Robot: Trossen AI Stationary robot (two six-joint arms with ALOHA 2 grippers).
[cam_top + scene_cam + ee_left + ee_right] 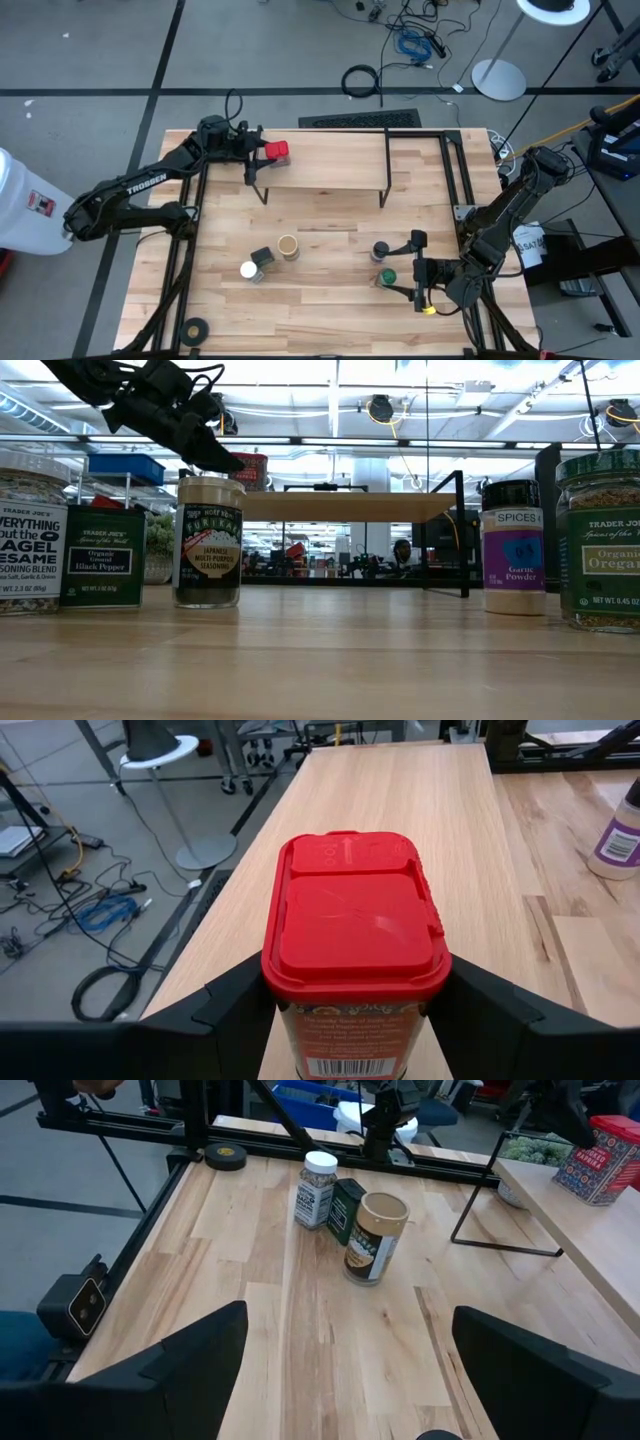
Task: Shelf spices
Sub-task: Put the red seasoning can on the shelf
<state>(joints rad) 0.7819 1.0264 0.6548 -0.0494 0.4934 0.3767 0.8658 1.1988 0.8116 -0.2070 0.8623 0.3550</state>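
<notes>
One red tin stands between the left gripper's jaws at the shelf's nine o'clock end; the jaws flank its sides and look partly spread, though whether the pads press it or have just let go I cannot tell. In the right wrist view the tin appears to rest on the top board near its edge. My worry is that if the fingers draw back at a slant, a pad could drag the tin and tip it off that end. Out from there, five spices wait on the tabletop: the tan cylinder, dark square tin and white-lidded jar clustered at seven o'clock of the shelf, with the dark-lidded jar and green-lidded jar at five o'clock. The right gripper, jaws wide and empty, hovers well above those two jars, so a level swing would clear their lids.
</notes>
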